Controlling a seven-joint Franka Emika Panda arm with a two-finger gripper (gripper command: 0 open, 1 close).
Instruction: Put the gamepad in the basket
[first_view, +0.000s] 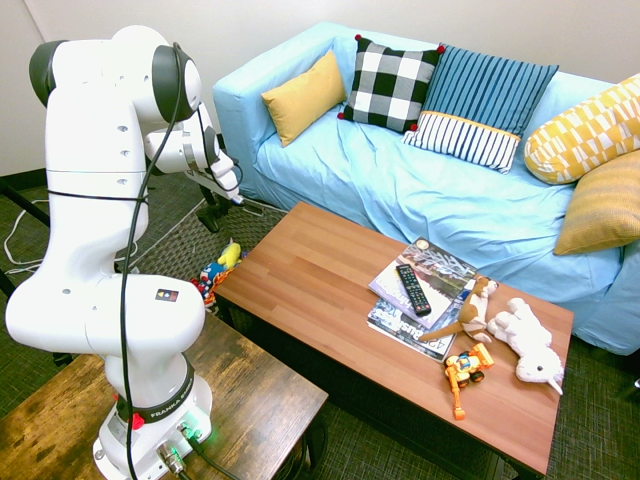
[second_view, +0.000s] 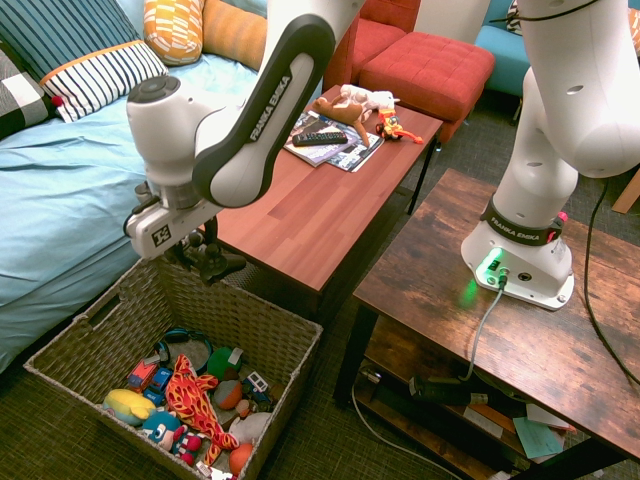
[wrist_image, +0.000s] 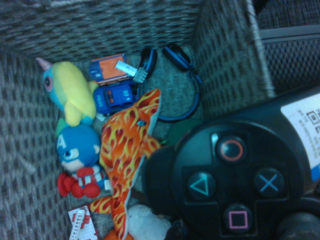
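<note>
The black gamepad (second_view: 212, 262) hangs in the air above the far end of the basket (second_view: 292, 338), a large grey woven one with slanted sides standing on the floor. My gripper (second_view: 205, 252) is shut on the gamepad, pointing down. In the wrist view the gamepad (wrist_image: 240, 180) fills the near corner, showing its four symbol buttons and a white-blue label. Below it lies the basket's inside (wrist_image: 100, 25), full of toys. In the first exterior view the gripper (first_view: 228, 186) is over the basket, and the gamepad does not show clearly.
In the basket lie an orange flame plush (second_view: 195, 400), blue headphones (second_view: 185, 340), toy cars and small dolls. A low wooden table (second_view: 310, 200) stands right beside it with a long remote (second_view: 320, 138), magazines and plush animals. The blue sofa (second_view: 60, 190) borders the other side.
</note>
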